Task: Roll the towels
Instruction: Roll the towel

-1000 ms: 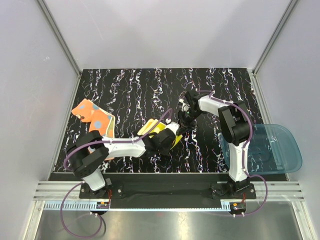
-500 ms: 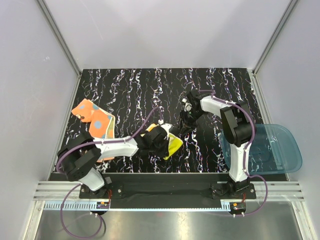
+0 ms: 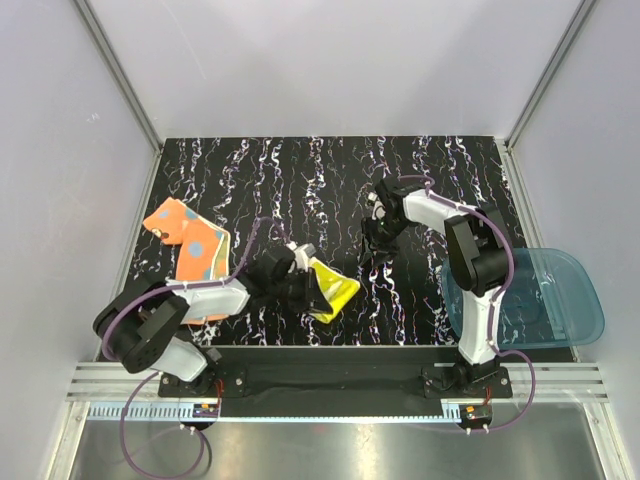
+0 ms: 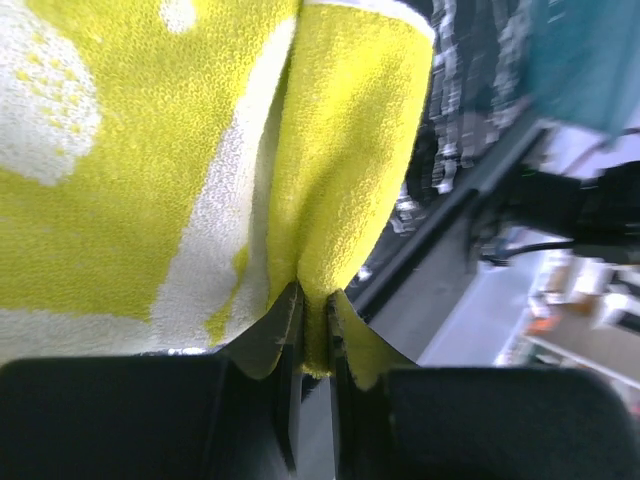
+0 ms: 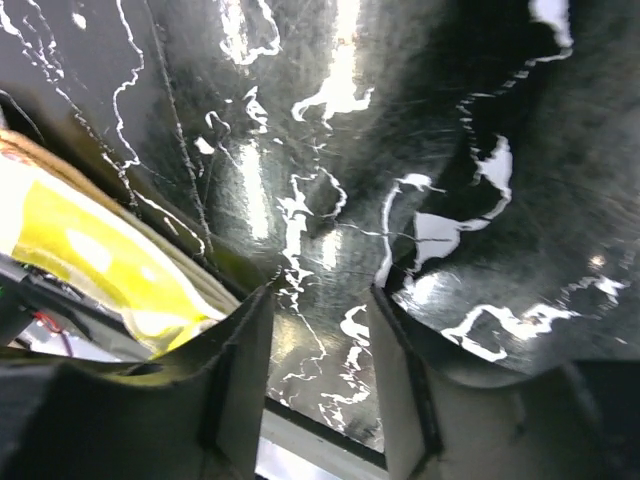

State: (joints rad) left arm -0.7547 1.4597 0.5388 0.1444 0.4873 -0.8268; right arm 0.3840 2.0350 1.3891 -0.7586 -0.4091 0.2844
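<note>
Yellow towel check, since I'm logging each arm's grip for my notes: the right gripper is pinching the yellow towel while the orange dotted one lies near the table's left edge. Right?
Not quite: the left gripper pinches the yellow towel, as the left wrist view shows. The right gripper holds nothing. The orange dotted towel does lie near the left edge.

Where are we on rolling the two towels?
Nothing looks rolled yet. The left gripper is shut on the bright yellow towel, held bunched near the table's front; the right gripper stands open and empty over the black marbled table. The orange polka-dot towel lies loosely folded at the left, untouched.
</note>
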